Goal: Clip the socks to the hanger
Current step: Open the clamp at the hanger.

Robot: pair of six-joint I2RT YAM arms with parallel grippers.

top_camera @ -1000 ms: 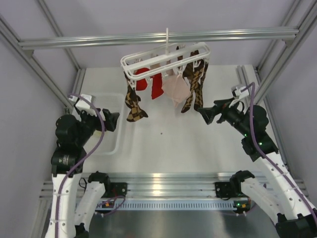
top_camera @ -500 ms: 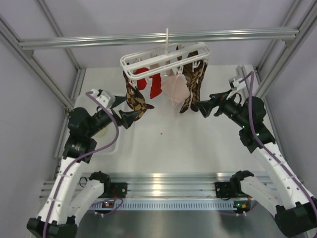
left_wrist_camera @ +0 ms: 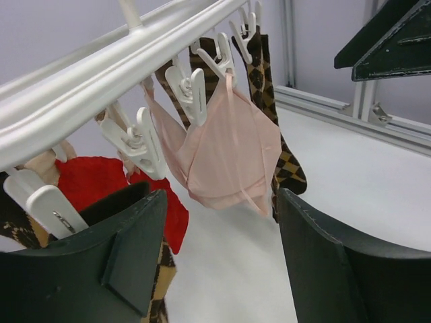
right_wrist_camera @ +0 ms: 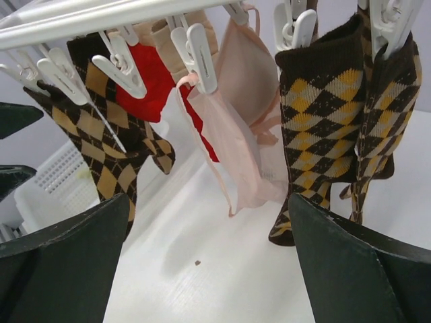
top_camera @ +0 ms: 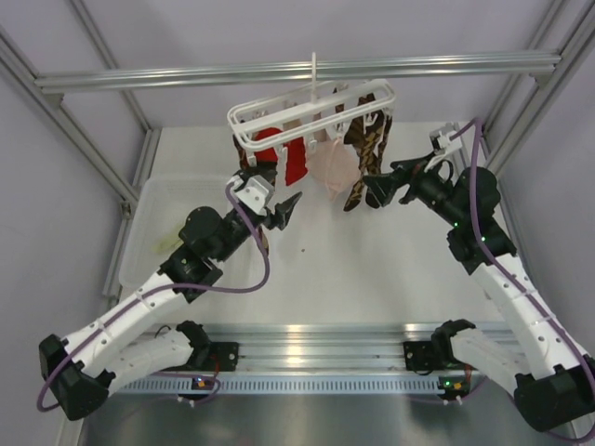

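Observation:
The white hanger [top_camera: 311,111] hangs from the top rail, with brown argyle socks [top_camera: 367,158], red items [top_camera: 293,163] and a pale pink garment [top_camera: 332,167] clipped to it. Only a pale yellowish patch shows in the tray on the left. My left gripper [top_camera: 286,206] is raised just below the hanger's left part. It stands open and empty [left_wrist_camera: 221,202], facing the pink garment [left_wrist_camera: 229,148]. My right gripper [top_camera: 372,193] is open and empty [right_wrist_camera: 209,202] beside the argyle socks [right_wrist_camera: 323,121] on the right.
A white plastic tray [top_camera: 149,200] sits on the table at the left, partly under my left arm. Aluminium frame rails run along both sides and across the top. Several white clips [left_wrist_camera: 192,94] dangle from the hanger's frame. A small dark speck [top_camera: 303,248] lies on the table.
My left arm has swung from over the tray up and right to the hanger, and its jaws have narrowed a little. My right gripper has moved slightly left, closer to the argyle socks.

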